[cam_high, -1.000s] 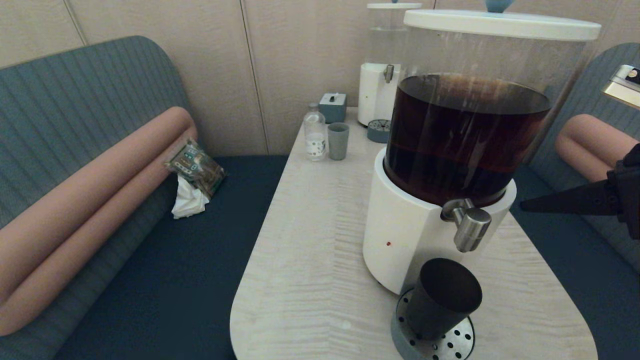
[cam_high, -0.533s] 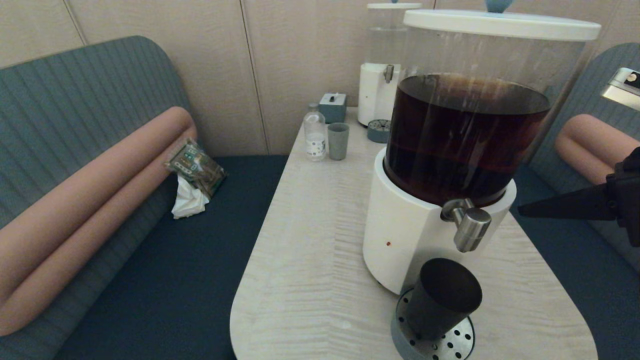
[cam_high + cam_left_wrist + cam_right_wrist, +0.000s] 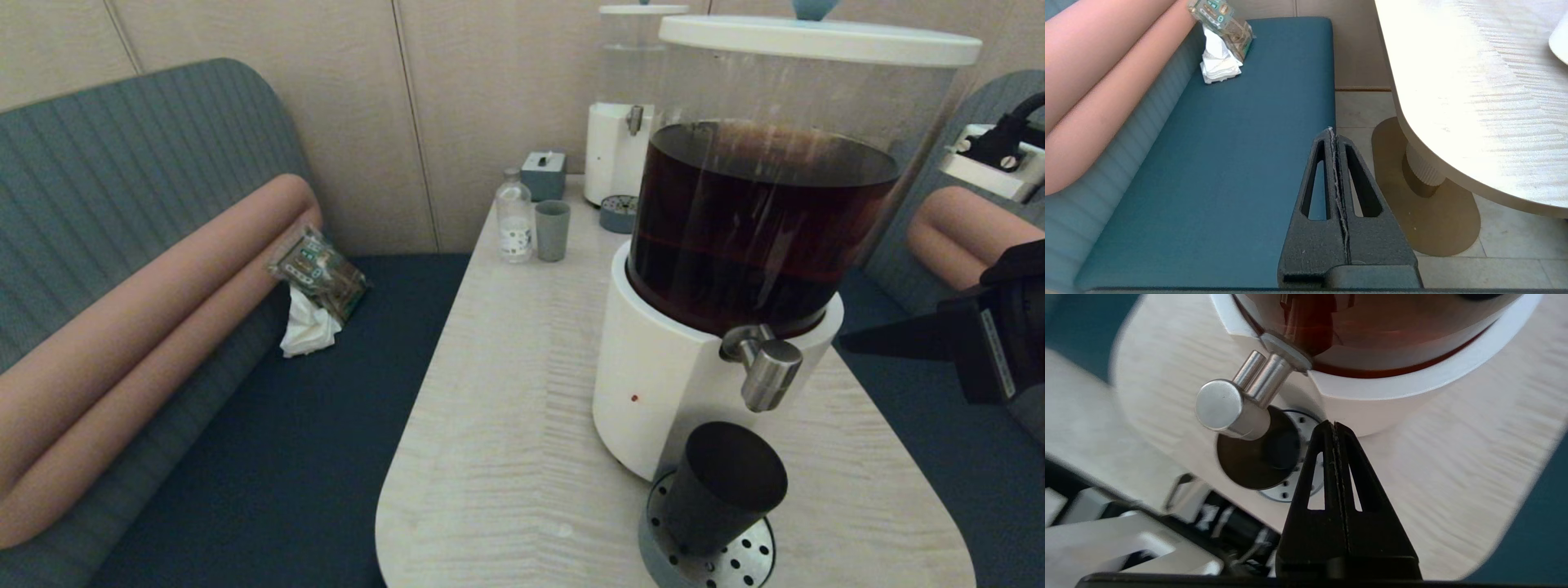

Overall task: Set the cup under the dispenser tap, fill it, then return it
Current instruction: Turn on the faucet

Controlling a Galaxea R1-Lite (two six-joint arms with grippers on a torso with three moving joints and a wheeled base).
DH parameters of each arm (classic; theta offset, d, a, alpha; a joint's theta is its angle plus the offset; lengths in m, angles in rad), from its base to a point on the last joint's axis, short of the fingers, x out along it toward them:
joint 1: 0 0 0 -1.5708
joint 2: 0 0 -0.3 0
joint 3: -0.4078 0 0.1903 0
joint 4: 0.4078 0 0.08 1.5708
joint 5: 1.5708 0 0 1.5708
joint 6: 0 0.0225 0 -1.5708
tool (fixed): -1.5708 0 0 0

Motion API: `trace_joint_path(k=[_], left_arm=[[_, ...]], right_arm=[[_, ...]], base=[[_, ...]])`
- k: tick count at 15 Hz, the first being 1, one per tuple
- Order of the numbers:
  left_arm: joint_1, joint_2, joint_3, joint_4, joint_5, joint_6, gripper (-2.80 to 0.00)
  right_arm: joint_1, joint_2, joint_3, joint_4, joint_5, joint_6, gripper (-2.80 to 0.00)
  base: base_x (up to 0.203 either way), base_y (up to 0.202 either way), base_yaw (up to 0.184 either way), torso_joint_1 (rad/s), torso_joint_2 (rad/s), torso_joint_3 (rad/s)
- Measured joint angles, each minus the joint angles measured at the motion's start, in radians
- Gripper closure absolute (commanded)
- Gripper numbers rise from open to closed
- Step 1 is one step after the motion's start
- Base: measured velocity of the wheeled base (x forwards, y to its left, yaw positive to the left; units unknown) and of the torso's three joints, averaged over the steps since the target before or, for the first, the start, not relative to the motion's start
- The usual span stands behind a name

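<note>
Cup parked under the tap; right claw closed and waiting off to the side.

Nearest, the cup point(image 3: 722, 486) stands upright on the perforated drip tray point(image 3: 755, 559), directly below the dispenser tap point(image 3: 769, 371), whose steel barrel runs near-vertical. The right gripper point(image 3: 853, 341), fingers pressed together and empty, hovers just beside the tap on the robot's right, tips pointing toward it, so it is the nearer arm. The left gripper point(image 3: 1333, 134), also pinched closed, hangs parked over the bench. Farther back: one grey-blue cup point(image 3: 552, 230), one bottle point(image 3: 514, 220). Two dispensers, two cups in all.
</note>
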Motion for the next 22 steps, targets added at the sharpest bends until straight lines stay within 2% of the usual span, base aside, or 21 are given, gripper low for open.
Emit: trace_joint_path(k=[2,5,9,22], left_arm=[[0.0,0.0,0.0,0.0,0.0,0.0,0.0],[0.0,0.0,0.0,0.0,0.0,0.0,0.0],[0.0,0.0,0.0,0.0,0.0,0.0,0.0],[0.0,0.0,0.0,0.0,0.0,0.0,0.0]], right_arm=[[0.045,0.006,-0.003,-0.002,-0.112,-0.003,0.0],[0.099,0.011,-0.006,-0.011,-0.163,-0.012,0.0],[0.131,0.029,-0.014,-0.033,-0.163,-0.011,0.0],[0.154,0.056,-0.009,-0.051,-0.12,0.054,0.0]], base=[[0.0,0.0,0.0,0.0,0.0,0.0],[0.0,0.0,0.0,0.0,0.0,0.0],[0.0,0.0,0.0,0.0,0.0,0.0],[0.0,0.0,0.0,0.0,0.0,0.0]])
